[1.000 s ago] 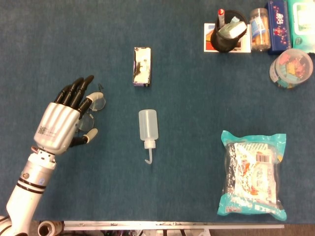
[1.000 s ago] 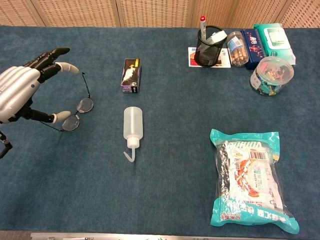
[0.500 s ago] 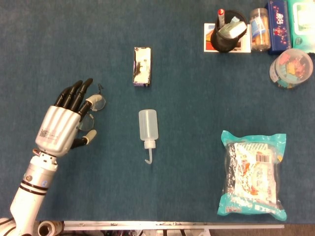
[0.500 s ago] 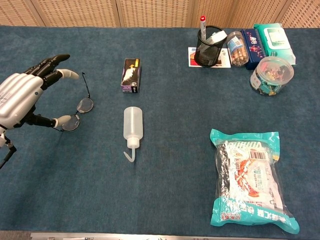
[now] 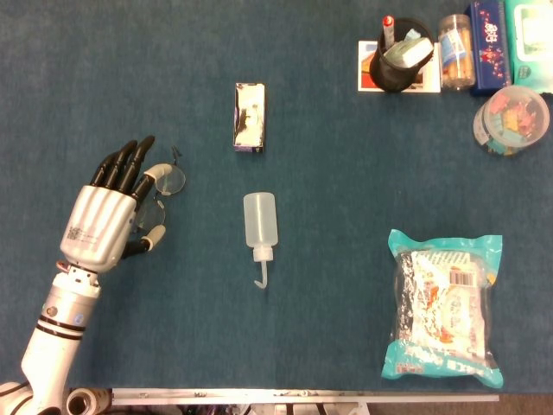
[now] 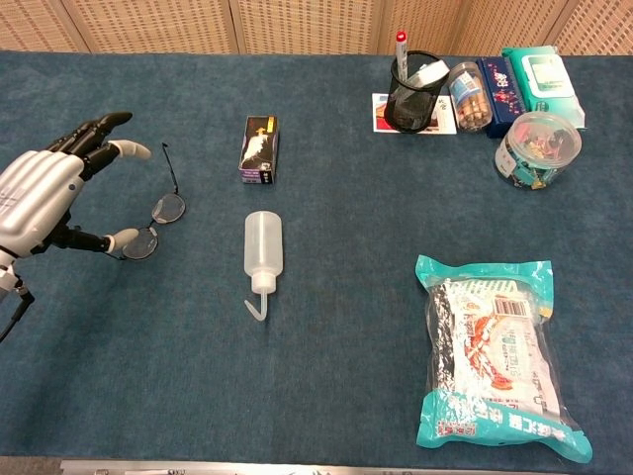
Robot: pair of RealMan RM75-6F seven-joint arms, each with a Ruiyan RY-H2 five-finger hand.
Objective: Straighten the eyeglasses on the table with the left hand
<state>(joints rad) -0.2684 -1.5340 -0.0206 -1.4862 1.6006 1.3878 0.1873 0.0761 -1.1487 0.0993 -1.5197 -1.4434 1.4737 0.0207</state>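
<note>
Thin-framed eyeglasses (image 6: 158, 223) (image 5: 170, 181) lie on the blue table at the left, lenses to the right, temples running left and back. My left hand (image 6: 45, 193) (image 5: 108, 216) hovers just left of them with fingers spread; in the head view the near lens shows between thumb and index finger. The thumb tip sits by the near lens and the fingertips stop just short of the far temple. Contact cannot be told. It holds nothing. The right hand is outside both views.
A small purple box (image 6: 259, 148) and a white squeeze bottle (image 6: 263, 249) lie right of the glasses. A teal snack bag (image 6: 495, 351) lies at the front right. A pen cup (image 6: 413, 94), jars and wipes (image 6: 539, 74) crowd the back right corner.
My left hand has drawn back slightly toward the left and near edge, away from the eyeglasses. The glasses stay where they were.
</note>
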